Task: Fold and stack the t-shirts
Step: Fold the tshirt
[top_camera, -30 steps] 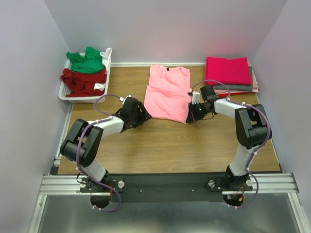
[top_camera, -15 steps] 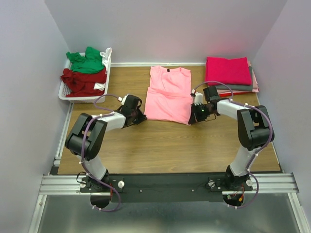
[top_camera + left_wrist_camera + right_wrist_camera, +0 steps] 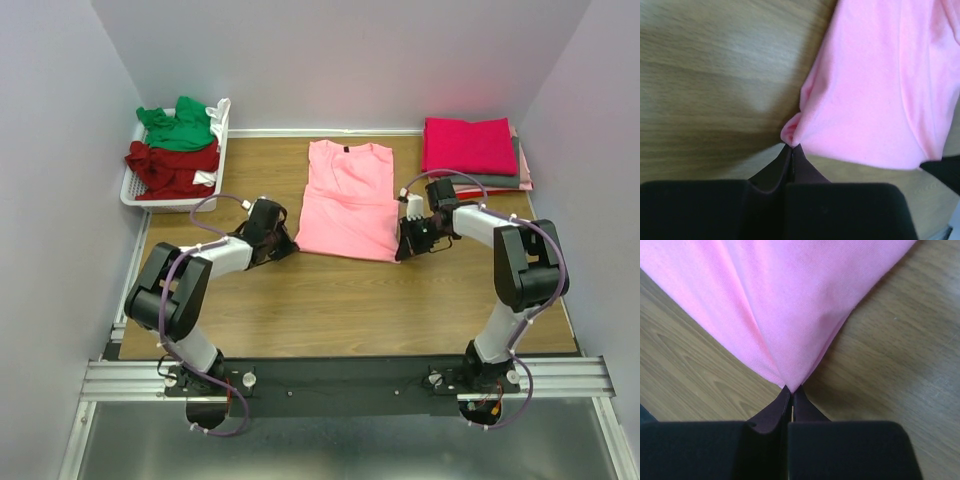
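The pink t-shirt [image 3: 347, 200] is lying flat on the desk [image 3: 330, 300]. The left gripper [image 3: 792, 152] and right gripper [image 3: 790, 395] are each clamping a near hem corner. The cloth is likely handling soft, light and limp, suiting corner holds

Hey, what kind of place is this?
Likely a robotics lab cell: blank walls enclose the wooden table, left arm and right arm bolt to a metal rail, shirts fill a basket.
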{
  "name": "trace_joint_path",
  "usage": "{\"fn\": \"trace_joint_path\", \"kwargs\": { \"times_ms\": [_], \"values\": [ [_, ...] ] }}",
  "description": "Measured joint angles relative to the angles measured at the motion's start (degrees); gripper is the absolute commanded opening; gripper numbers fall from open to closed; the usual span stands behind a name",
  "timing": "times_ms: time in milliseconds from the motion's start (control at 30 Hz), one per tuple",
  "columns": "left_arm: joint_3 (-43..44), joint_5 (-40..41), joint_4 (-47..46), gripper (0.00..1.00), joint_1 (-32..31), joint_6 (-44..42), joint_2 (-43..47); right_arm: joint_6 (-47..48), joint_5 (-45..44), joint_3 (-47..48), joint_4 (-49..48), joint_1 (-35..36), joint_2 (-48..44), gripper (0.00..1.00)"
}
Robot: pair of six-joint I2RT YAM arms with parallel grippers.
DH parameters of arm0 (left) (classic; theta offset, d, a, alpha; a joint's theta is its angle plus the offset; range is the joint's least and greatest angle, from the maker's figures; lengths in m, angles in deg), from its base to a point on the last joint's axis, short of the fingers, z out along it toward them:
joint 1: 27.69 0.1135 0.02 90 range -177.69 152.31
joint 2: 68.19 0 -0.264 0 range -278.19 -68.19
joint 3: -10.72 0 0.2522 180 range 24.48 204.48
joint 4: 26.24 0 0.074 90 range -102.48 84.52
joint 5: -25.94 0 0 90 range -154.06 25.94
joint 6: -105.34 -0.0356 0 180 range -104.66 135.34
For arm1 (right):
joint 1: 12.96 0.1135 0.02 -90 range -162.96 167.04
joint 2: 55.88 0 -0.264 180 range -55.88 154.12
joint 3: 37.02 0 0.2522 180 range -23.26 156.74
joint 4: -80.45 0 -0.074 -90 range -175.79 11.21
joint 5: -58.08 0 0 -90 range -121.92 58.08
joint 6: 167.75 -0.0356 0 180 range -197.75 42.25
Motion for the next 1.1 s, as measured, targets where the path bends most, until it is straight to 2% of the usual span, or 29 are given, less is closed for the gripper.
{"fn": "trace_joint_path", "kwargs": {
  "times_ms": [33,67,200,233,300,333,467,500,567,700,833,967,1100],
  "values": [
    [-0.6,-1.2,-0.2,0.04,0.0,-0.7,0.6,0.4,0.1,0.0,0.4,0.0,0.0,0.1],
    [-1.2,-2.3,-0.3,0.19,0.0,-1.4,1.3,1.2,0.2,0.0,1.3,0.0,-0.2,0.14],
    [-6.7,-7.3,-1.8,0.45,0.0,-4.5,8.0,3.5,0.1,-0.4,4.1,-0.1,-1.2,0.31],
    [-8.5,-8.4,-1.7,0.47,0.0,-5.2,11.1,4.2,0.0,-0.5,4.8,-0.2,-1.4,0.39],
    [-10.8,-10.1,-2.0,0.55,0.0,-5.9,16.5,5.0,-0.2,-0.5,6.1,-0.4,-2.1,0.49],
    [-11.9,-11.1,-1.9,0.58,0.0,-6.5,19.7,5.9,-0.3,-0.5,7.0,-0.6,-2.6,0.62],
    [-12.7,-13.6,-1.4,0.66,0.0,-9.1,30.3,9.9,-0.3,-0.3,11.5,-1.4,-5.7,0.83],
    [-12.4,-14.1,-1.1,0.71,0.0,-10.4,33.1,11.7,-0.4,-0.1,13.2,-1.6,-6.7,0.87],
    [-10.4,-14.6,-0.4,0.74,0.0,-14.4,37.7,15.4,-0.2,1.0,16.3,-1.8,-8.6,0.93],
    [-0.7,-14.9,0.7,0.84,0.0,-26.6,39.8,24.8,2.3,4.4,20.9,-1.9,-14.1,1.0],
    [7.8,-16.4,-2.3,0.87,0.0,-47.9,38.0,37.2,9.4,5.1,21.6,-1.9,-21.0,1.0],
    [7.0,-17.2,-2.3,0.88,-2.1,-67.5,35.1,46.5,18.3,1.7,20.2,-1.9,-26.6,1.0],
    [-0.1,-15.1,0.8,0.89,-6.7,-83.5,32.6,51.9,22.3,-0.6,19.2,-1.8,-24.5,1.0]
  ]
}}
